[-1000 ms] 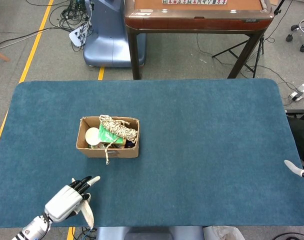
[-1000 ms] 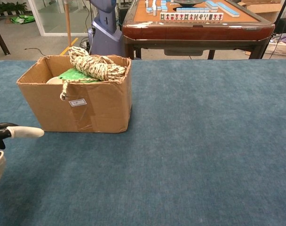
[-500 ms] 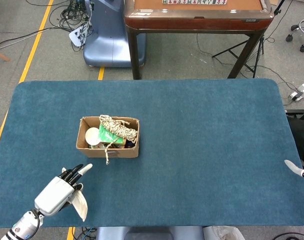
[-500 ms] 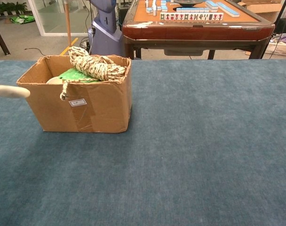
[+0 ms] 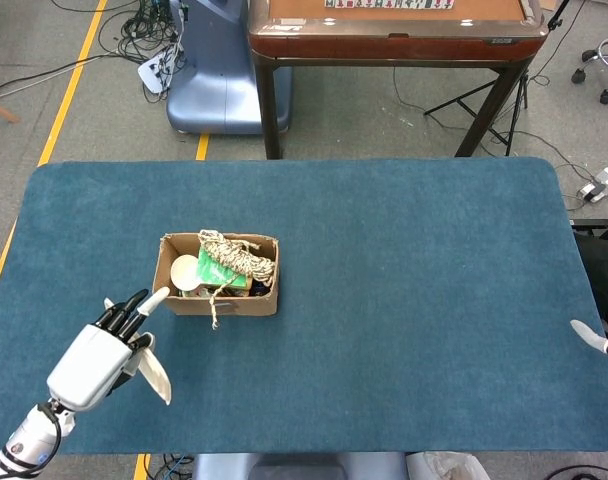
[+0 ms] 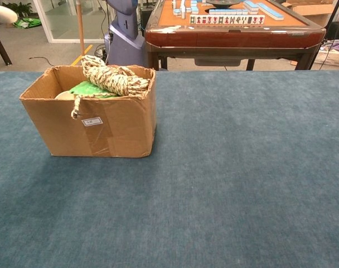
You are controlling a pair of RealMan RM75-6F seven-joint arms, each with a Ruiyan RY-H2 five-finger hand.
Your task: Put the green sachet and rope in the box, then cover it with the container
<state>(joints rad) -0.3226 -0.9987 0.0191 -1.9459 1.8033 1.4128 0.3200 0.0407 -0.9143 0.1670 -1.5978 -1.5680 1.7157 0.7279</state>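
Observation:
The cardboard box (image 5: 254,300) (image 6: 119,128) stands on the blue table, left of centre. A coil of pale rope (image 5: 239,254) (image 6: 111,78) lies across its top, one end hanging over the front wall. Under the rope lies the green sachet (image 5: 220,272) (image 6: 87,89). A white round container (image 5: 185,272) (image 6: 62,96) sits in the box's left end. My left hand (image 5: 96,356) hovers in front of the box's left corner, fingers spread and holding nothing; only a fingertip (image 6: 2,13) shows in the chest view. Of my right hand (image 5: 590,336), one fingertip shows at the table's right edge.
Behind the table stands a brown mahjong table (image 5: 394,30) (image 6: 231,28), and a blue-grey machine base (image 5: 219,80) is to its left. Cables lie on the floor at the back left. The blue table cloth (image 5: 414,300) stretches bare to the right of the box.
My left hand has risen and moved left and forward toward the box's front left corner; in the chest view its fingertip climbed from mid-left to the top corner. The box's contents are unmoved.

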